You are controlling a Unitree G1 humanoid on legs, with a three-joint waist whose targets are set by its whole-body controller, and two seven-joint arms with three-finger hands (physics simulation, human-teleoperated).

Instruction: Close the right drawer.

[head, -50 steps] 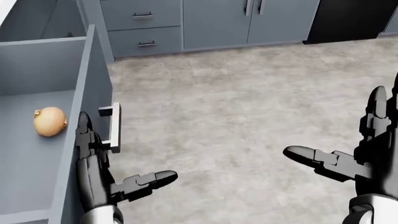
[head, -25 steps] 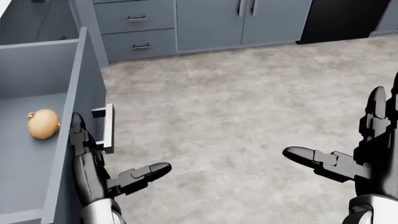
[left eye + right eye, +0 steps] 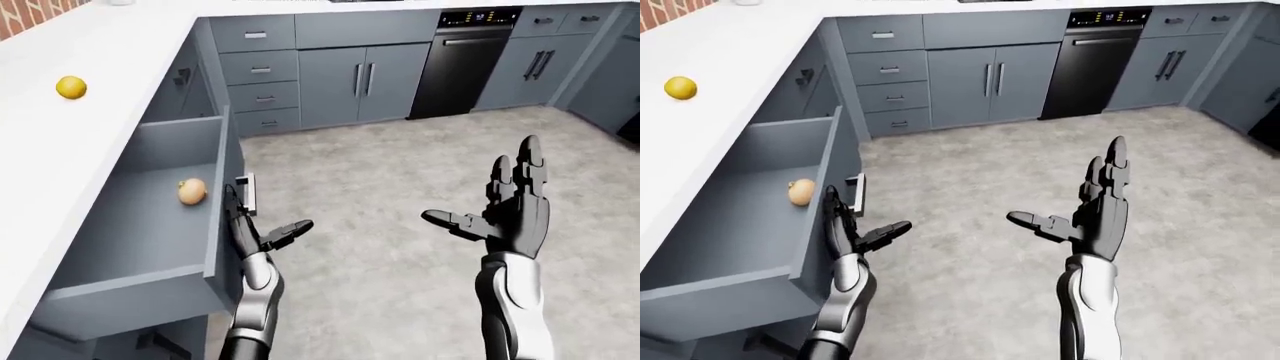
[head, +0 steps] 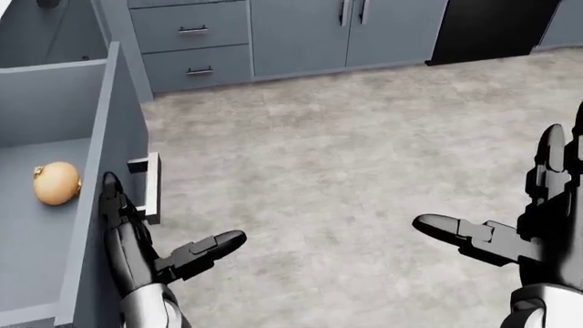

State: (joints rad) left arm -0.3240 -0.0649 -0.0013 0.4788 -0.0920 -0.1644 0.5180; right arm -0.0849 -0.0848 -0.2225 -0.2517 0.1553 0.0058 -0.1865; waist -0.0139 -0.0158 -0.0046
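The open grey drawer juts out from under the white counter at the left of the left-eye view, with an onion lying inside. Its metal handle is on the outer face. My left hand is open, fingers flat against the drawer's face beside the handle, thumb spread to the right. My right hand is open and empty, raised over the floor at the right, far from the drawer.
A yellow lemon lies on the white counter. Grey cabinets with drawers and a black dishwasher line the top of the view. Grey stone floor spreads between them and me.
The whole picture has shifted left and down a little, so the camera has moved. The drawer face, the onion and my left hand on it have slid leftward; the right hand stays put.
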